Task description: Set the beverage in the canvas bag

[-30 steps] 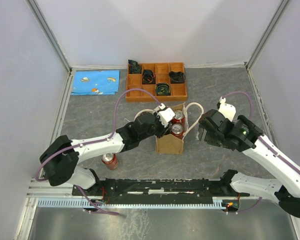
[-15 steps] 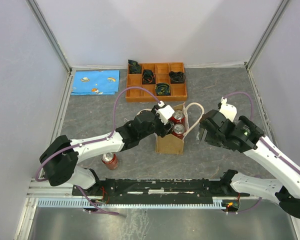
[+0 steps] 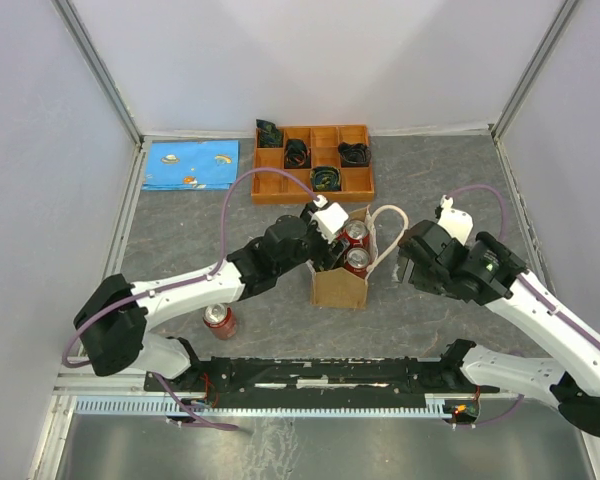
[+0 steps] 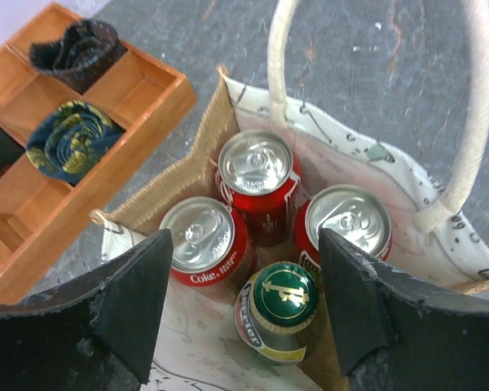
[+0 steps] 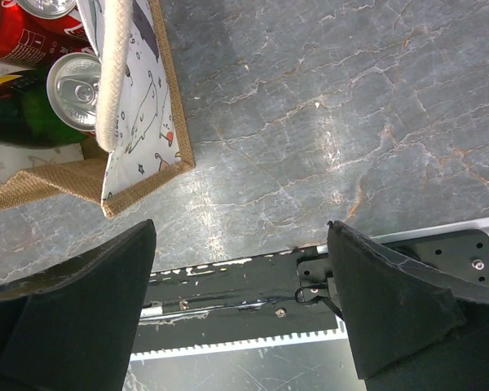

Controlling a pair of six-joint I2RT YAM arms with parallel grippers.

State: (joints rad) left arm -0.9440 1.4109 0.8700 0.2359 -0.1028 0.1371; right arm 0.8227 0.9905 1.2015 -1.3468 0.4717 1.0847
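Released since the earlier frame, the green bottle (image 4: 284,300) stands in the canvas bag (image 4: 187,167), just below the left pincer (image 4: 244,269), now wide and empty; withdraw straight upward, clear of the rope handles (image 4: 473,122). Right pincer (image 5: 240,236) wide, empty, beside the bag

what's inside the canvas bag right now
Inside the canvas bag stand three red cans, silver tops up, and one green-capped bottle. Their lower parts and the bag's floor are covered by the drinks and walls.

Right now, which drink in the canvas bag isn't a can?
The green-capped bottle; the three cans beside it have silver pull-tab tops.
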